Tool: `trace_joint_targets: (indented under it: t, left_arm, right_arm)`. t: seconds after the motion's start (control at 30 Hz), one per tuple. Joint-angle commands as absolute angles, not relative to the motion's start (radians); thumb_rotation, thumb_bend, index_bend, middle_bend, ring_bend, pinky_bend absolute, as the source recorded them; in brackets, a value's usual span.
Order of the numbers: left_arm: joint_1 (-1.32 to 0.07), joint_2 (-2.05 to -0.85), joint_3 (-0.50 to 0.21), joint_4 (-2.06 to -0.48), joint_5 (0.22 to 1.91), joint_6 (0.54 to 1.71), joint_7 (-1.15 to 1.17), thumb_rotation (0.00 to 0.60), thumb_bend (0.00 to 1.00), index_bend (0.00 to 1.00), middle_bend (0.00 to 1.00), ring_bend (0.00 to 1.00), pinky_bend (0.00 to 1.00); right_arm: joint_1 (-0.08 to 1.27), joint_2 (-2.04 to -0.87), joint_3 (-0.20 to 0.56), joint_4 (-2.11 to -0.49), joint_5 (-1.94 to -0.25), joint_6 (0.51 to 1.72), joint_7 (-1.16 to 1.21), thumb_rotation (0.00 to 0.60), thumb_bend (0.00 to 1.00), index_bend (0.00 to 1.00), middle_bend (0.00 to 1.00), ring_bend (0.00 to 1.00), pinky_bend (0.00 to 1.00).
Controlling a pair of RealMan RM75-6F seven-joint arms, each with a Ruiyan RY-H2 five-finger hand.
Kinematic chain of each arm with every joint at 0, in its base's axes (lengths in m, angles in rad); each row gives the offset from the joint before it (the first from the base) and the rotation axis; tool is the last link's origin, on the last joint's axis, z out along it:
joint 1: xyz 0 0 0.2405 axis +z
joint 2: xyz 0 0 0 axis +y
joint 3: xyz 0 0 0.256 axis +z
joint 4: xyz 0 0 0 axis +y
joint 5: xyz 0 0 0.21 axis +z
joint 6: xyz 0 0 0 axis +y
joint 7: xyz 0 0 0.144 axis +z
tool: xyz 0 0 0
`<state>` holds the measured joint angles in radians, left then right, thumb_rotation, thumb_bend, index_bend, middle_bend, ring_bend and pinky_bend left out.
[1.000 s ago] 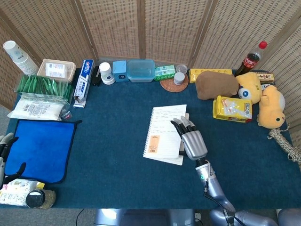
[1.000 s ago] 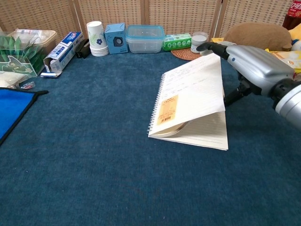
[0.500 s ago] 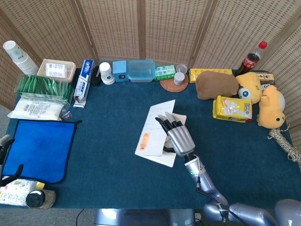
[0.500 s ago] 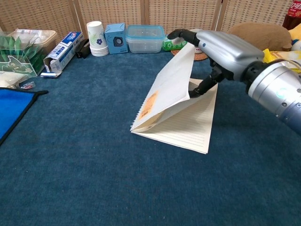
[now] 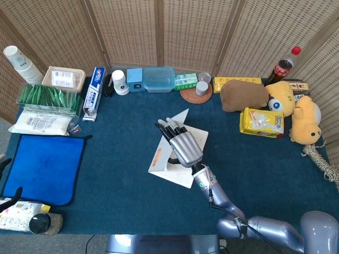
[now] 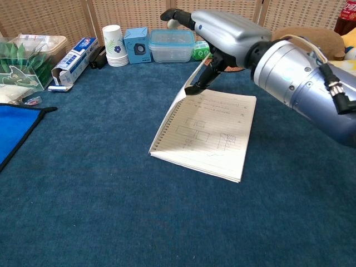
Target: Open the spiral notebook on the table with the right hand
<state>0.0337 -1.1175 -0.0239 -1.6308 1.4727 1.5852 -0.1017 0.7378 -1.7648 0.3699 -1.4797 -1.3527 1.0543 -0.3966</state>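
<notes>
The spiral notebook [image 6: 210,132] lies mid-table with its first written page showing in the chest view. Its cover [image 5: 158,155], with an orange label, stands almost upright over the spiral edge on the left. My right hand [image 5: 183,145] pinches that cover near its free edge, with the fingers over the outside and the thumb underneath; the chest view shows this hand [image 6: 225,29] above the notebook's far end. Only the fingertips of my left hand [image 5: 15,192] show, apart and holding nothing, at the left edge beside the blue mat.
A blue mat [image 5: 47,166] lies at the left. Along the back stand paper cups [image 6: 114,44], a clear lidded container [image 6: 171,44] and a toothpaste box [image 5: 95,91]. A yellow snack bag [image 5: 262,121], plush toys [image 5: 304,119] and a cola bottle [image 5: 282,66] crowd the right.
My right hand has swung the cover up and leftward from a low angle to near vertical. The notebook slid slightly left and its inner page now shows.
</notes>
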Motion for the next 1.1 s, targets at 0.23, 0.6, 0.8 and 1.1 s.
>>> trace_joint_targets:
  t: [0.23,0.6,0.8,1.1]
  left_arm:
    - [0.046,-1.117,-0.022,-1.624,1.475,1.597,-0.111,0.6,0.31,0.22,0.08,0.03,0.0]
    - [0.066,-1.115,-0.016,-1.617,1.478,1.612,-0.123,0.6,0.31,0.22,0.08,0.03,0.0]
    - [0.074,-1.114,-0.013,-1.614,1.482,1.618,-0.126,0.6,0.31,0.22,0.08,0.03,0.0]
    - [0.09,-1.107,-0.011,-1.609,1.478,1.628,-0.137,0.6,0.31,0.22,0.08,0.03,0.0]
  right_arm:
    - [0.831,-1.785,0.43,-1.45,-1.289,1.004,-0.43,0.6,0.14,0.0,0.1,0.07,0.17]
    - [0.949,-1.846,0.475,-1.336,-1.197,0.961,-0.448,0.6,0.14,0.0,0.08,0.07,0.17]
    - [0.991,-1.884,0.468,-1.282,-1.174,0.955,-0.44,0.6,0.14,0.0,0.07,0.07,0.17]
    - [1.021,-1.909,0.447,-1.241,-1.163,0.969,-0.42,0.6,0.14,0.0,0.07,0.07,0.17]
